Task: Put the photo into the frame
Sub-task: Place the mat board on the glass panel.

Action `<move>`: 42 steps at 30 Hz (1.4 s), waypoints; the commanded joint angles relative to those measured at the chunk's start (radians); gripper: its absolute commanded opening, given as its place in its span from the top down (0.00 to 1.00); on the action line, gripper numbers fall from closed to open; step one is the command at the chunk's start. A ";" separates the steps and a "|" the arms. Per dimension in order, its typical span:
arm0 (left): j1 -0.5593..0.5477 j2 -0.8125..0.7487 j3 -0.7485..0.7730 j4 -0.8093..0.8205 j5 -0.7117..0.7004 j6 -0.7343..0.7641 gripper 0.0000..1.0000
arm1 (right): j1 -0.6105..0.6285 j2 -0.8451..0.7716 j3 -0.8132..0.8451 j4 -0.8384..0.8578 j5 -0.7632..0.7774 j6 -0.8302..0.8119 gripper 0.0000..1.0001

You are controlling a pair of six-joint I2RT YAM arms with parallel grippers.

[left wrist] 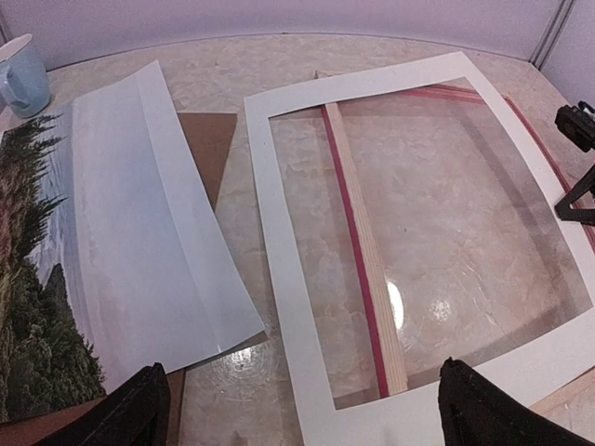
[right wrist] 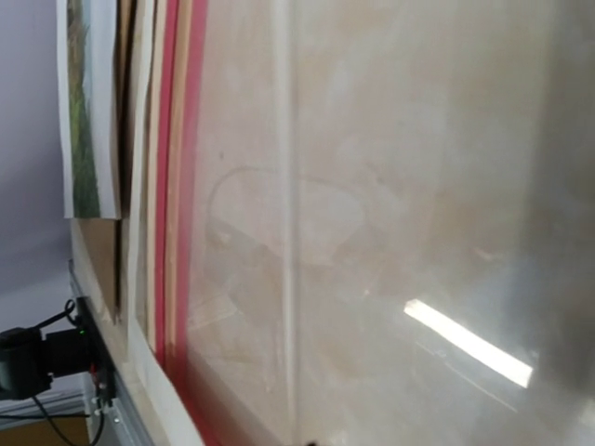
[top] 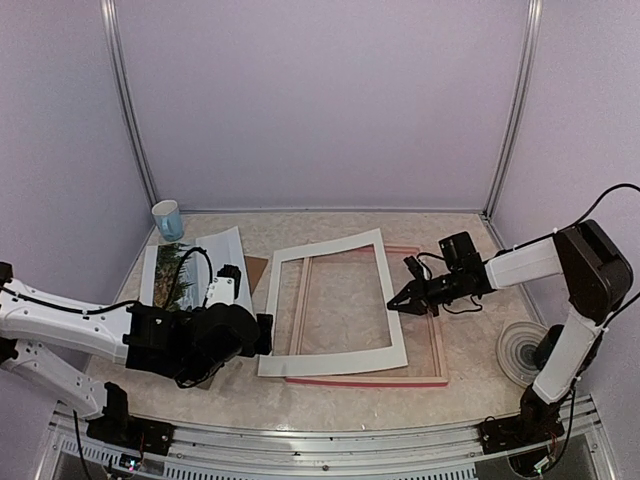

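**Open left jaws beside the photo, frame still without it**

2 robot arms reach over a marbled counter. The left arm holds its jaws spread wide and empty, hanging over the strip between the photo and a white mat. The photo lies flat just to the left of these jaws, on a brown board, with green trees on its far-left side and pale creased paper on the side nearest the jaws. That nearest edge runs from the jaws away toward the back wall.

The pink frame lies to the right of the left jaws, with the mat resting askew across it. The right arm keeps its jaws closed on the mat's right edge over the frame's right side, well apart from the photo. The left arm is clearly nearer, so picking up the photo likely falls to it.
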 commanded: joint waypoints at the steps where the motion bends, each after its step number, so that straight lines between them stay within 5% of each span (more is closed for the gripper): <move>1: 0.016 -0.036 -0.007 -0.030 -0.031 -0.001 0.01 | -0.028 -0.047 -0.019 -0.082 0.038 -0.056 1.00; 42: 0.055 -0.139 -0.063 -0.011 -0.024 0.064 0.01 | -0.134 -0.207 -0.053 -0.385 0.259 -0.213 1.00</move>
